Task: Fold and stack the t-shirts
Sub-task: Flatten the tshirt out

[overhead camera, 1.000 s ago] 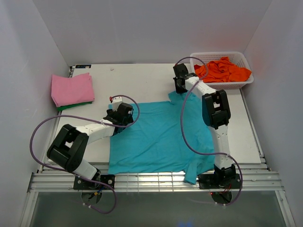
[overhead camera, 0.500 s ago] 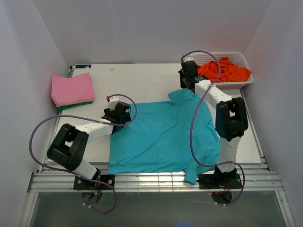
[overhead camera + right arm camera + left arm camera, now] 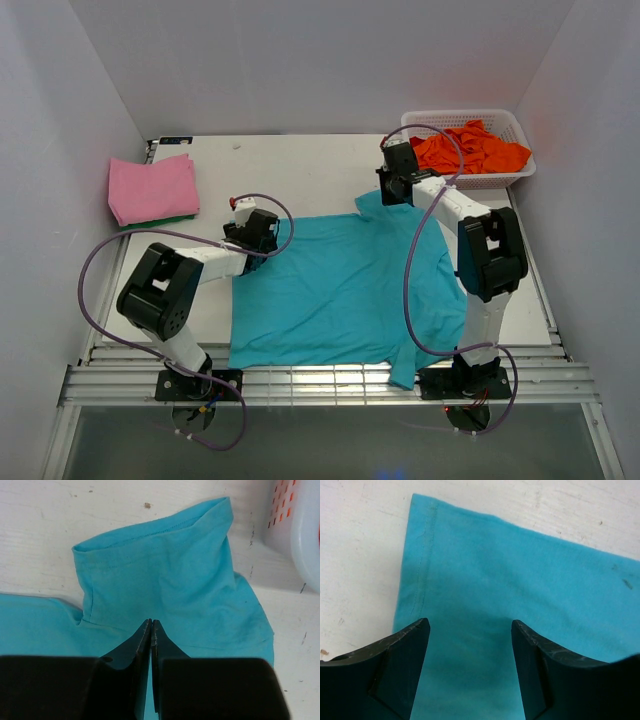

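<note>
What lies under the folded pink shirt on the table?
A green cloth: only its near edge shows below the pink shirt; the rest is covered.

— Where is the spread t-shirt lying?
— On the table, centre, reaching its near edge. The folded t-shirts are sitting far left; the basket, far right, is holding another t-shirt.

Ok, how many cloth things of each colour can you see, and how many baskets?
Teal shirt: 1
Pink folded pile: 1
Green folded piece under the pink: 1
Orange heap, shirts inside not countable: 1
White basket: 1
Total: 5
</note>
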Tool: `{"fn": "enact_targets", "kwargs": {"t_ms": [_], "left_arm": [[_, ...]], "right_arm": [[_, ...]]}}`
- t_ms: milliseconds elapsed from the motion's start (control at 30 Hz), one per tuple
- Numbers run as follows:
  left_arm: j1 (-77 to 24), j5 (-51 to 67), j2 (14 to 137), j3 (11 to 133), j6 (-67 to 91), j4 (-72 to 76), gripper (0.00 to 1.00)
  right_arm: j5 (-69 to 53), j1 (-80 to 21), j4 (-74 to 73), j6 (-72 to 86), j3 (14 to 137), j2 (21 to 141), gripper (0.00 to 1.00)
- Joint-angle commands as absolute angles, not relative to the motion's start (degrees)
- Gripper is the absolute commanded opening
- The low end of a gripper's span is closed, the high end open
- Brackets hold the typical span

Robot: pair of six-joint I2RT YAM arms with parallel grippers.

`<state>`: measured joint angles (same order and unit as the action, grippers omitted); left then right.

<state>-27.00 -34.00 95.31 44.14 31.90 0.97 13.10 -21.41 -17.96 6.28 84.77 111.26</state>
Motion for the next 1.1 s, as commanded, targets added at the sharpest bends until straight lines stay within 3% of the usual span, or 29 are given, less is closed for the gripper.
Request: {"fn": "enact_targets", "kwargs": {"t_ms": [0,567,1067], "left_arm": [[-26.19,-35.68,96.76,47.19,31.46,1.24,0.77],[-21.45,-32.61,103.0,49.92,31.82,0.79,0.77],[-17.84,-29.28,112.76,58.62,29.53,1.76,0.77]], "right_arm": [[11.25,-21.62,-19.16,7.21,84.55,112.76,0.08],[8.35,-21.62,-24.43,8.7,91.58,123.92,0.08],[7.56,-21.62,-29.44,9.32,112.4,138.07,0.08]]}}
